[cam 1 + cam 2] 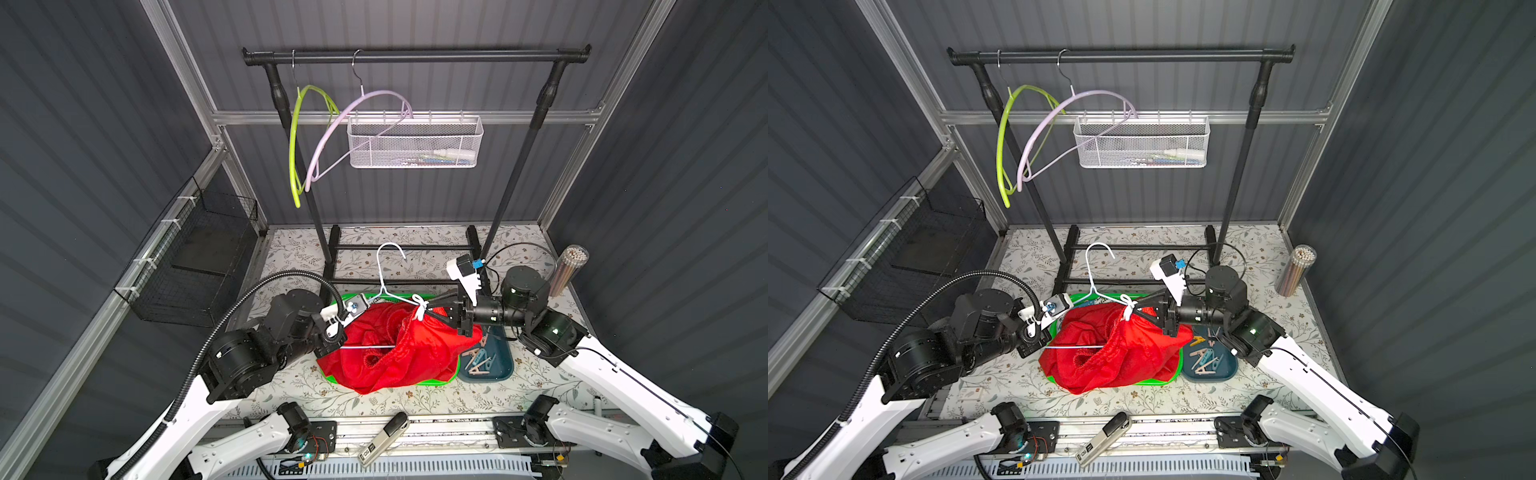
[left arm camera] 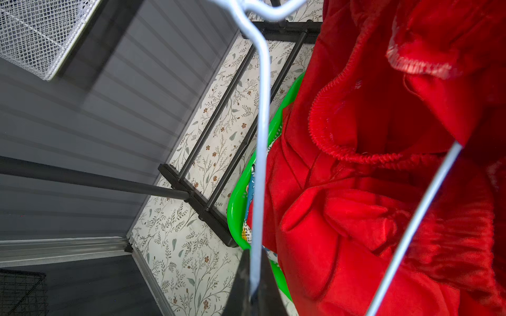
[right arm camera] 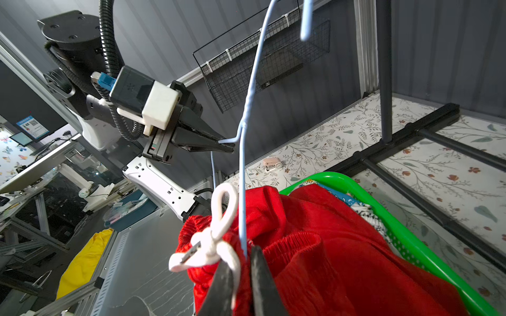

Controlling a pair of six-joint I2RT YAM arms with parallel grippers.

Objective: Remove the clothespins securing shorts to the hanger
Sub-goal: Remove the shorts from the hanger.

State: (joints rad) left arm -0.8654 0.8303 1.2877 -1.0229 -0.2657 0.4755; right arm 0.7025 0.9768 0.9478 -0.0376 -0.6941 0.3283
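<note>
The hanger [image 1: 379, 270] lies crosswise from the left gripper [image 3: 229, 146] to the right gripper [image 3: 243, 273], with its hook pointing up and away toward the rack [image 1: 415, 56]. The left gripper is clamped tight on one wire shoulder. The right gripper is nearly closed on the wire at the other end, with the white drawstring [image 3: 210, 246] touching one jaw. The red shorts [image 1: 395, 353] sag below both grippers into a green basket [image 3: 410, 240], over printed cloth whose lettering is too small to read. Just beside the right gripper's arm, a blue tray [image 1: 503, 361] holds loose clothespins [image 1: 478, 361].
</note>
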